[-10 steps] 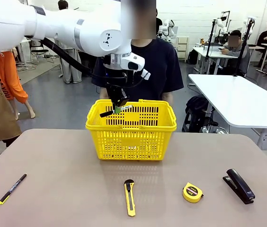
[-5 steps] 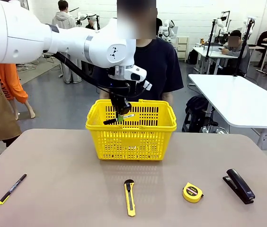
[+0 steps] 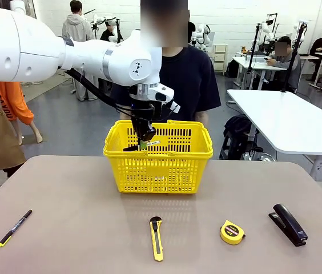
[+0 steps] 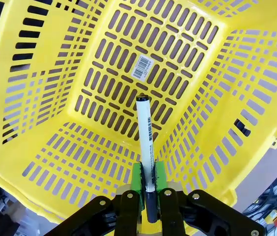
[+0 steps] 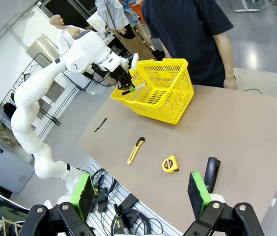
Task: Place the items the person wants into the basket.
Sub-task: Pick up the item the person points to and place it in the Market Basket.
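My left gripper [image 3: 144,140] hangs over the near-left part of the yellow basket [image 3: 158,153], its tips at rim height. It is opening around a black marker with a white band [image 3: 149,143]. In the left wrist view the marker [image 4: 145,137] sticks out between the green pads [image 4: 137,178] and lies about level above the basket's slotted floor [image 4: 55,73]. On the near table lie the yellow-and-black utility knife [image 3: 156,238] and, at the far left, the thin black pen [image 3: 15,228]. My right gripper [image 5: 139,196] is open, high above the table. The person [image 3: 186,80] stands behind the basket.
A round yellow tape measure [image 3: 232,232] and a black stapler [image 3: 288,224] lie at the near right of the brown table [image 3: 75,188]. A white table [image 3: 286,123] stands beyond on the right. A barcode sticker [image 4: 142,67] is on the basket floor.
My left gripper has come down and slightly right with the marker, from above the basket's rim to level with it.
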You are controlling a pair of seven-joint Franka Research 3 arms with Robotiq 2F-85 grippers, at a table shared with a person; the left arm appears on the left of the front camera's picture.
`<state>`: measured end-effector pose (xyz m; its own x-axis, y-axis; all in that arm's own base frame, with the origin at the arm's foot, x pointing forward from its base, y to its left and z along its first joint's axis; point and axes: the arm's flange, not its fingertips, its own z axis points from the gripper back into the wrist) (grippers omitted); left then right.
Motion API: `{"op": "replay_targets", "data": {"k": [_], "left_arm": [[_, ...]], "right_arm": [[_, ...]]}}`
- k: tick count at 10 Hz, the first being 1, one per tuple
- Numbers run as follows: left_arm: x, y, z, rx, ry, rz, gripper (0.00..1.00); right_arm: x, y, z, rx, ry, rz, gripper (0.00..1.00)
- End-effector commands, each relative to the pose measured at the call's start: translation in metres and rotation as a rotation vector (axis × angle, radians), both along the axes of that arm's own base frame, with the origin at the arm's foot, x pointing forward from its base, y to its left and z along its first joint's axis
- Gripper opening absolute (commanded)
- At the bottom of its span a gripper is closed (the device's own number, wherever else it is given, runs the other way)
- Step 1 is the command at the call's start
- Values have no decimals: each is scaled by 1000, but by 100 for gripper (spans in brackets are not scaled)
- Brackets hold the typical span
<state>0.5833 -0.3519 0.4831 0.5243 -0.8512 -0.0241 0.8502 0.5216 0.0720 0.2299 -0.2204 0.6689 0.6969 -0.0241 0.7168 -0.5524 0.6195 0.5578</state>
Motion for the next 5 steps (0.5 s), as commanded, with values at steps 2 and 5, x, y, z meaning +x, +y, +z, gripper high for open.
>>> {"op": "replay_targets", "data": {"k": [2,5], "left_arm": [[5,-2,2,30,13,-43,72],[3,0,2,29,6,-48,100]], "right_arm": [[2,0,1,18,-21,11,100],[2,0,1,18,-21,11,100]]}}
